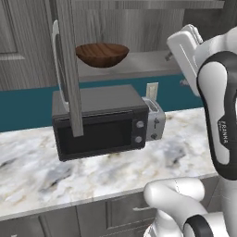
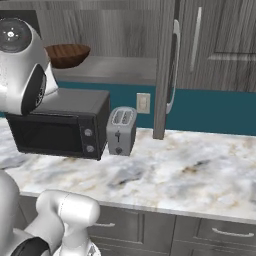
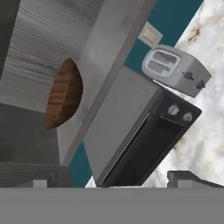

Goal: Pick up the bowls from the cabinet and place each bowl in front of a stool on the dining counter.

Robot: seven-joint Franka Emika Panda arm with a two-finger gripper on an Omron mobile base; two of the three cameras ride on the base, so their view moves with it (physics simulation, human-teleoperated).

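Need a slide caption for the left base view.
Wooden bowl on the open cabinet's shelf, above the microwave and toaster.

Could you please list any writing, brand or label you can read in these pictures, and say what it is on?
"FRANKA" in small sideways letters on the robot arm's dark link, left base view; a smaller line beside it is too blurred to read.
Microwave and toaster: knobs only, no readable markings.

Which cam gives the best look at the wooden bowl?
Left base view: the wooden bowl sits whole and unblocked on the cabinet shelf. In the right base view the arm covers its left part. The hand view shows it rolled sideways, partly cut by the shelf.
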